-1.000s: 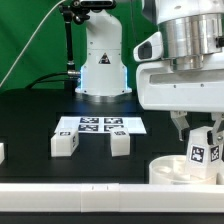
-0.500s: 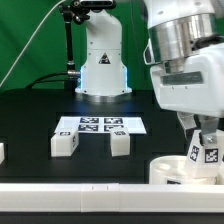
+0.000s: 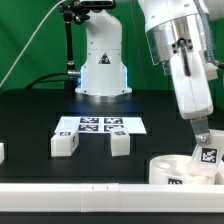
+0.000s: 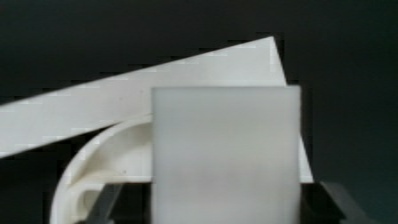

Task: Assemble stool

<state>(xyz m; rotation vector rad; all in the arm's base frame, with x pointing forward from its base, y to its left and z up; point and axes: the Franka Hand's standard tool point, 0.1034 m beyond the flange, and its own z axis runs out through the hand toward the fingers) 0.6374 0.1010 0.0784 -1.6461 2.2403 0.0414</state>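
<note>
My gripper (image 3: 204, 138) is shut on a white block leg (image 3: 207, 156) with a square tag on its face. It holds the leg tilted over the round white seat (image 3: 172, 169) at the exterior view's lower right; I cannot tell whether leg and seat touch. In the wrist view the leg (image 4: 226, 150) fills the middle between the dark fingers (image 4: 111, 200). The gripper (image 4: 217, 205) is closed on the leg's sides, and the seat's curved rim (image 4: 93, 170) shows beside it. Two loose legs (image 3: 65, 143) (image 3: 120, 144) lie on the black table.
The marker board (image 3: 100, 125) lies behind the two loose legs. A third white block (image 3: 1, 152) sits at the exterior view's left edge. The long white rail (image 3: 90, 197) runs along the front and shows in the wrist view (image 4: 125, 95). The robot base (image 3: 103, 60) stands at the back.
The arm has tilted over and the wrist has swung. The held leg has turned in place and still leans over the seat.
</note>
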